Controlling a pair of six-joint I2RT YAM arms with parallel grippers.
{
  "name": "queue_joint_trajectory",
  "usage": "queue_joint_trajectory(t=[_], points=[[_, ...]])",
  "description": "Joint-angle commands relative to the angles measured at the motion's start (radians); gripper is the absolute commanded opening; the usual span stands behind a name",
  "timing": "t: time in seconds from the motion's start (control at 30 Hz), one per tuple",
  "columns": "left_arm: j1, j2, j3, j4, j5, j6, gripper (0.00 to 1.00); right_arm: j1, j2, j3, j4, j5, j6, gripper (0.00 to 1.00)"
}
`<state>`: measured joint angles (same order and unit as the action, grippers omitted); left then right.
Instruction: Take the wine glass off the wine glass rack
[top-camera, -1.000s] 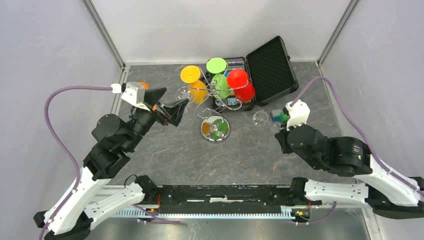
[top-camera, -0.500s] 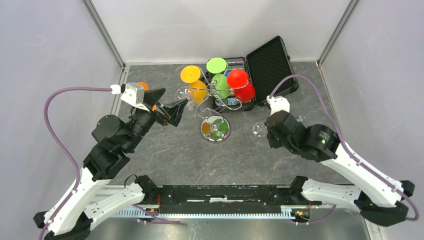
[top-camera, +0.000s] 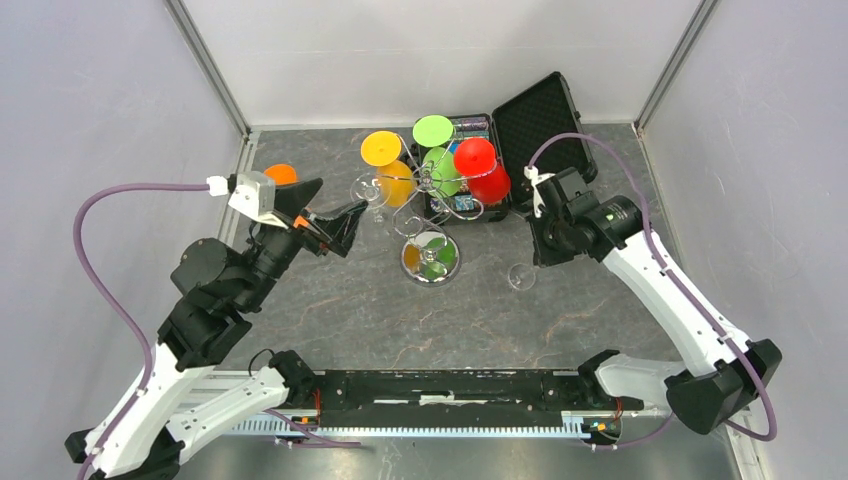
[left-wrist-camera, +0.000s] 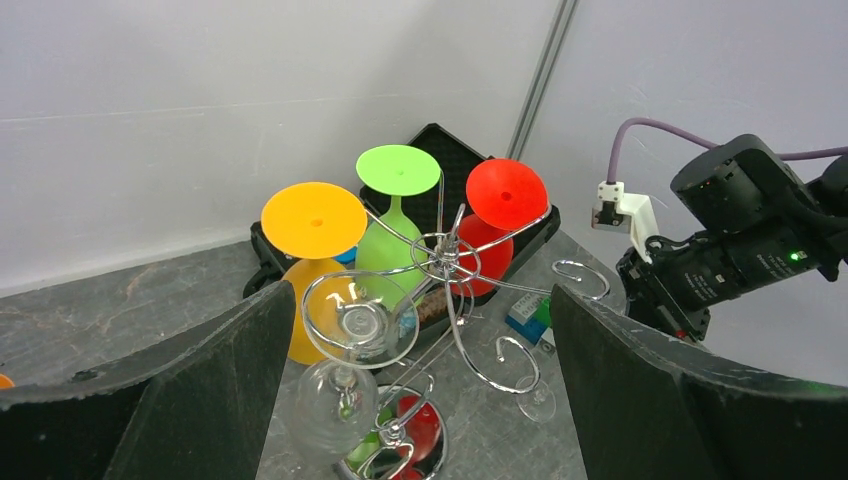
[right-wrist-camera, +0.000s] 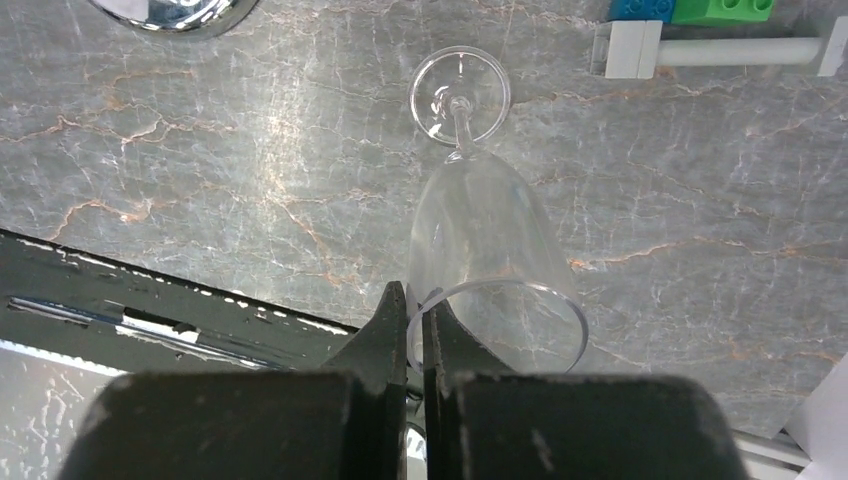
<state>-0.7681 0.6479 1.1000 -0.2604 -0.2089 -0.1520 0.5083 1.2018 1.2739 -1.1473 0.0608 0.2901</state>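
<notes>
Wine glass (right-wrist-camera: 480, 230) — the clear one — is off the rack (left-wrist-camera: 445, 262) and sits to its right, foot down low over the surface (right-wrist-camera: 200, 150); I cannot tell whether it touches. My right pincer (right-wrist-camera: 412, 320) is pressed together on its rim, pinching the thin wall. My left pincer (top-camera: 328, 205) is spread wide, facing the rack and holding nothing. I judge this glass done bar the release — another clear glass (left-wrist-camera: 335, 400) and the coloured glasses (left-wrist-camera: 314, 220) hang on the rack.
</notes>
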Motion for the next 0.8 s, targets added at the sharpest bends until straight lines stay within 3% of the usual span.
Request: queue_joint_trajectory(t=[0.0,0.1,0.37,0.57,0.77], points=[[-0.003,-0.015,-0.002,0.0,-0.022,0.013,1.0,-0.033,0.015,0.066,-0.063,0.01,-0.053,0.0],[-0.003,-0.015,0.0,-0.009,-0.029,0.017,1.0,-0.052,0.03,0.099,-0.108,0.093,-0.061,0.0],[-0.003,-0.015,0.006,-0.04,-0.054,0.035,1.0,-0.102,0.02,0.061,-0.109,0.11,-0.064,0.06],[-0.003,-0.033,0.019,-0.078,-0.077,0.055,1.0,-0.106,0.058,0.134,-0.106,0.192,-0.065,0.22],[-0.003,-0.05,0.031,-0.097,-0.089,0.062,1.0,-0.115,0.082,0.17,-0.087,0.195,-0.063,0.32]])
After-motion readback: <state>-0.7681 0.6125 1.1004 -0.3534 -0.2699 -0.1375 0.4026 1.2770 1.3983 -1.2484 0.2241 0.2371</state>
